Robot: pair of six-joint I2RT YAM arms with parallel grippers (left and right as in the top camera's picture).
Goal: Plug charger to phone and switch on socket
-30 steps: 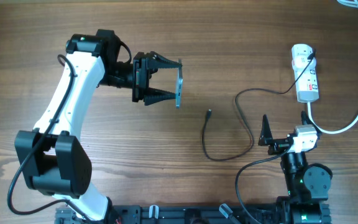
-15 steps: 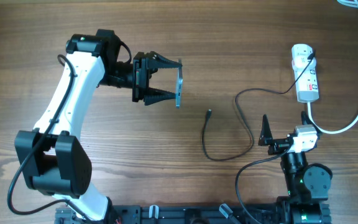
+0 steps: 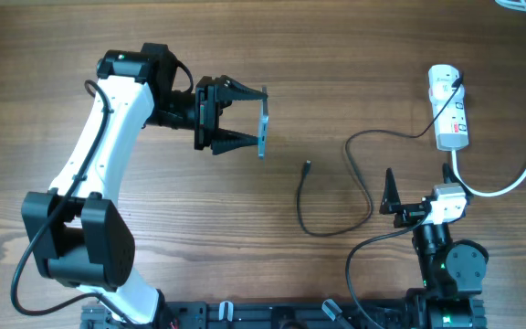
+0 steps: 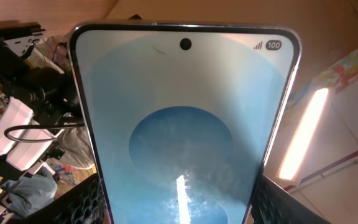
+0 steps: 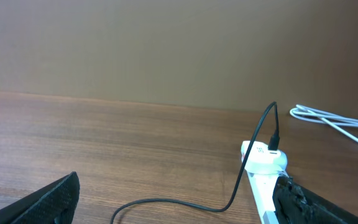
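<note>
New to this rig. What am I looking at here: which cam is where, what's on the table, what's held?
Two robot arms sit at a wooden table. The wide picture looks straight down from above; the other two come from a camera on each wrist. The left pincer is closed on a phone, seen edge-on from above, so its wrist camera shows mostly the lit blue screen. The right pincer is open and empty, facing a white power strip. A thin black cable runs from that strip and loops across the wood; its free plug lies loose, not yet in the phone.
</note>
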